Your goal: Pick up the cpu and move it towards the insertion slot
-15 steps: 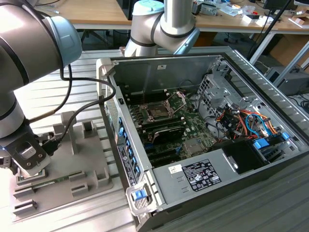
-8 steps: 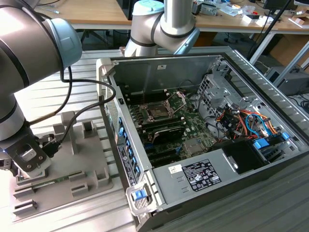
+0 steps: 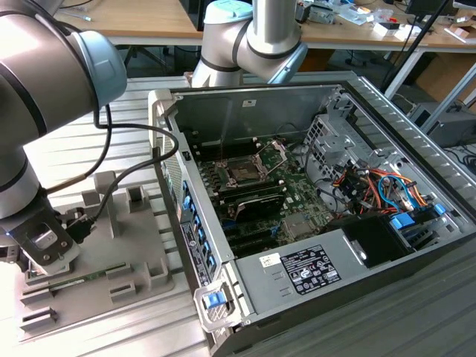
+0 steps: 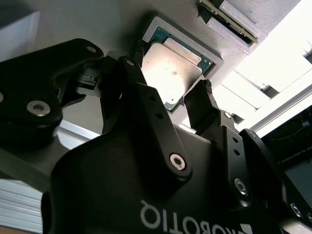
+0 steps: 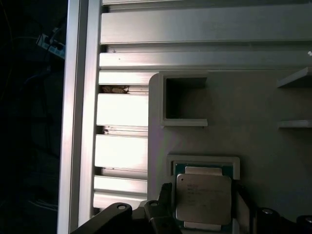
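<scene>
The cpu is a small square chip with a pale silver top and a green rim. It sits at the square recess of the grey tray, in line with the recess frame. My gripper is down over it, with one black finger beside each of two opposite edges, not yet shut on the cpu. In the exterior view the gripper is low over the tray at that view's left. The insertion slot lies on the green motherboard inside the open computer case, its metal frame hinged up.
A long thin green memory stick lies on the tray beside the gripper. The case's tall side wall stands between tray and motherboard. Black RAM slots, a drive cage and coloured cables crowd the case. Slotted aluminium table lies under the tray.
</scene>
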Action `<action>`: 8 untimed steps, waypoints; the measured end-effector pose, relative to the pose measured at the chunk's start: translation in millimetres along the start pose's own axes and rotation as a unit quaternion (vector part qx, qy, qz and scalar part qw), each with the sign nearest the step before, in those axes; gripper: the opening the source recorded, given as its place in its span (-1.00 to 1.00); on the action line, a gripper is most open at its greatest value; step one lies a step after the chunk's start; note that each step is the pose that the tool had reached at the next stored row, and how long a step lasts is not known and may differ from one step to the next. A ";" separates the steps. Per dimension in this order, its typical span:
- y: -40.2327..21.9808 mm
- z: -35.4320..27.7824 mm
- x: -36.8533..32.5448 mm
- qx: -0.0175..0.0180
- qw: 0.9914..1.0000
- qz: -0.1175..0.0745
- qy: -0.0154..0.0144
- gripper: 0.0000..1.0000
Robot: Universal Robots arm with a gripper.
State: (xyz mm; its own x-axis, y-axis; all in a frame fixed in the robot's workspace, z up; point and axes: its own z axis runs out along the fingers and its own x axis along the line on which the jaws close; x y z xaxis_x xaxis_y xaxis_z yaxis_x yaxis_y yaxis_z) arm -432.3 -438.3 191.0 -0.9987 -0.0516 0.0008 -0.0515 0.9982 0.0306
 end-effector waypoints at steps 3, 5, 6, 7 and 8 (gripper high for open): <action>0.0 1.0 0.0 0.000 1.000 0.000 0.000 0.22; 0.0 1.6 0.0 0.000 1.000 0.000 0.000 0.22; -0.1 1.7 0.0 0.000 1.000 0.000 0.000 0.22; -0.1 1.8 0.0 0.000 1.000 0.000 0.000 0.22; -0.1 1.9 0.0 0.000 1.000 0.000 0.000 0.22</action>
State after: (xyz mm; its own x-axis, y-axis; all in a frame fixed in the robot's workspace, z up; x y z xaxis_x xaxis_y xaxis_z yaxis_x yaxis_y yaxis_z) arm -432.2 -438.3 189.1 -0.9987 -0.0517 0.0008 -0.0517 0.9982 0.0305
